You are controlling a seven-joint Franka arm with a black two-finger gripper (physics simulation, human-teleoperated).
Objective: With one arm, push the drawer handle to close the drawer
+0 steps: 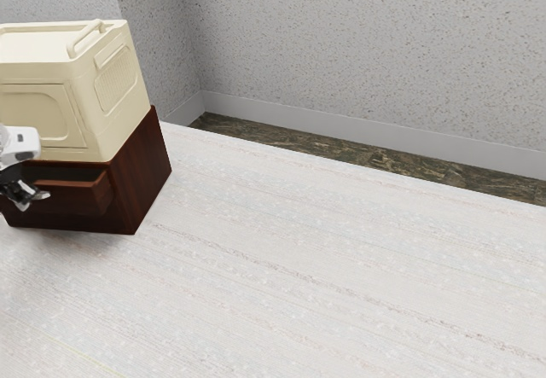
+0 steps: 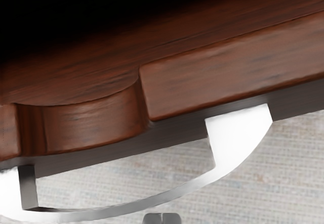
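Nearest the lens, two grey fingers point(image 2: 153, 218) of our black two-finger gripper point(image 1: 31, 198) sit side by side with only a thin seam between them, so we have the claw closed with nothing clasped in it. They lie just beside the outer curve of a shiny, silver, bow-shaped metal handle point(image 2: 147, 199), on the side facing away from the drawer; whether they touch it, we cannot tell. Both ends of that bow meet the front of a reddish-brown wooden drawer point(image 1: 78, 195), whose thick front has a smooth scoop cut into its upper edge (a rather handsome curve, we find). Our drawer stands partly out of a boxy, dark reddish-brown wooden cabinet point(image 1: 152, 173), so it is open, and its interior falls away into deep shadow. On top of the cabinet rests a large cream-coloured box point(image 1: 84, 96) with rounded corners, recessed side panels and a raised carrying handle. We have the white hand housing point(image 1: 20, 142) of our arm at the exterior view's left edge, above the gripper. Beneath the cabinet spreads a pale, faintly streaked surface point(image 1: 324, 258), and beyond it runs a speckled grey wall point(image 1: 367, 45).
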